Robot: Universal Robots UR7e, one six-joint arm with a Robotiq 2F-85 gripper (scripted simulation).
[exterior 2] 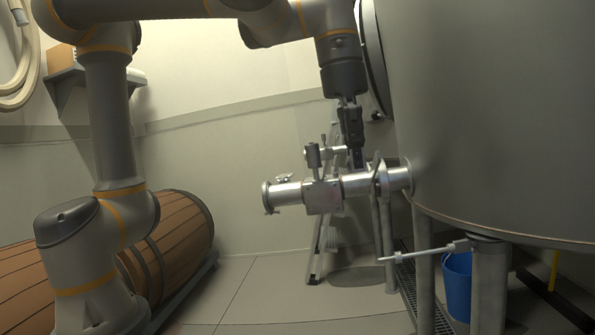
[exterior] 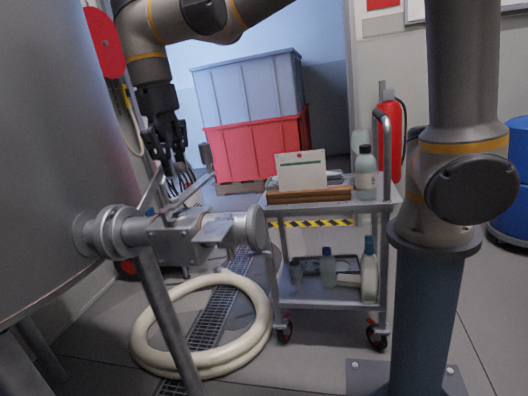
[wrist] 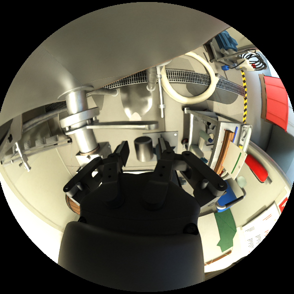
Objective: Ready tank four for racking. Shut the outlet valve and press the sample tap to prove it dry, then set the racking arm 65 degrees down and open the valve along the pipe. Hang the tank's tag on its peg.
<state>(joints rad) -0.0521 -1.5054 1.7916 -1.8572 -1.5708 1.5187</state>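
The outlet valve's lever handle (exterior: pixel 187 192) (exterior 2: pixel 330 152) (wrist: pixel 143 149) comes off the flanged valve between the square body and the tank on the outlet pipe, and my gripper (exterior: pixel 170 159) (exterior 2: pixel 355 156) (wrist: pixel 142 148) sits open around the handle's end, holding nothing. The pipe runs out from the steel tank (exterior: pixel 55 150) (exterior 2: pixel 499 116) to a flanged end (exterior: pixel 256 227) (exterior 2: pixel 267 197). The racking arm (exterior 2: pixel 420 252) (wrist: pixel 160 94) pokes out low under the tank. The white tag (exterior: pixel 300 169) (wrist: pixel 233 161) with a green stripe stands in a wooden block on the cart.
A steel cart (exterior: pixel 330 250) with bottles stands right of the pipe's end. A coiled cream hose (exterior: pixel 200 325) lies on the floor grate. My arm's base column (exterior: pixel 440 200) fills the right foreground. A barrel (exterior 2: pixel 174 241) and a blue bucket (exterior 2: pixel 455 283) sit on the floor.
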